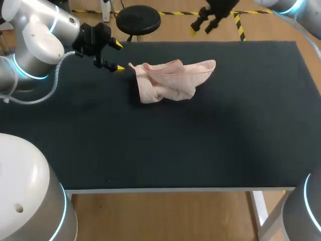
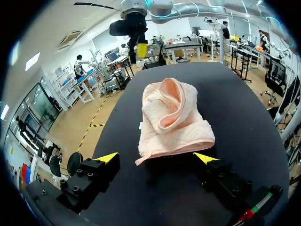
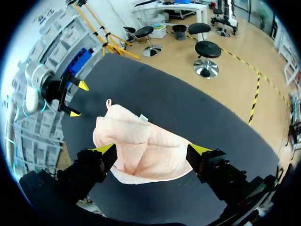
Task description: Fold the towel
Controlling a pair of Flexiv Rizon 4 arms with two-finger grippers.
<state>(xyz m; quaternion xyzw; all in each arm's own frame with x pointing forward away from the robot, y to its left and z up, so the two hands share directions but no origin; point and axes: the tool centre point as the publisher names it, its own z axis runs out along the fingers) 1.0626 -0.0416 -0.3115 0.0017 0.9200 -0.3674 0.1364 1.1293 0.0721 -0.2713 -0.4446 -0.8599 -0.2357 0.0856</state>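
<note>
Black tabletop (image 1: 150, 150) fills the near side. Further back, in the far half and a little left of the middle, lies the pale pink towel (image 1: 170, 80), crumpled into a loose heap with one layer rolled over another. At its left end sits my left claw (image 1: 117, 56), fingers spread wide with nothing between them. From that wrist the yellow tips of the left claw (image 2: 156, 157) stand either side of the quilted towel (image 2: 171, 117), whose nearest edge is just ahead of them. Farthest off, my right claw (image 1: 202, 27) hangs high by the table's far edge, clear of the cloth. The right claw (image 3: 153, 150) is also wide open and empty, looking down on the towel (image 3: 136, 141).
</note>
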